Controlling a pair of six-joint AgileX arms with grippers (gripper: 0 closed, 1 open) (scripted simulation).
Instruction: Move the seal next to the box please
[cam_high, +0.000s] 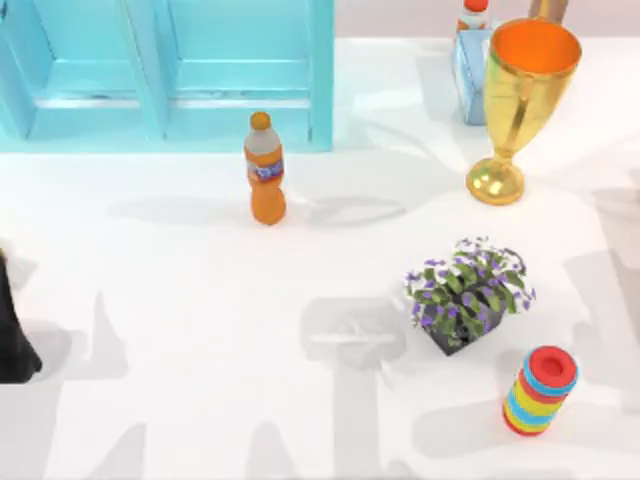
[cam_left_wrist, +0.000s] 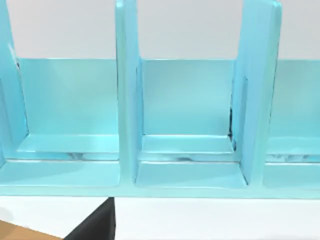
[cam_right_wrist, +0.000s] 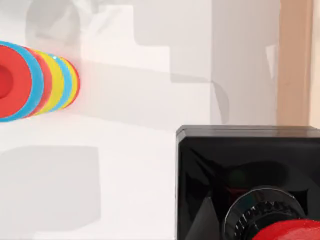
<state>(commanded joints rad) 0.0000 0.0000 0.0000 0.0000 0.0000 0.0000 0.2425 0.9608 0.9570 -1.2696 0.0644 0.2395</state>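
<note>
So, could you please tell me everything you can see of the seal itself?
The small stamp with a glossy red round knob on a black square block base shows close up in the right wrist view. Its shiny black block has a sharp, straight edge and reflects light. A ribbed black collar rings the foot of the knob, whose red top is cut off by the picture's edge. It stands on the white table, apart from the striped red-topped cylinder.

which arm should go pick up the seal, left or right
Right, most likely. The right wrist view looks closely onto the seal, its black base and red knob, with the striped cylinder nearby, which stands on the table's right side. The left arm sits at the left edge, its wrist view facing the blue shelf.
</note>
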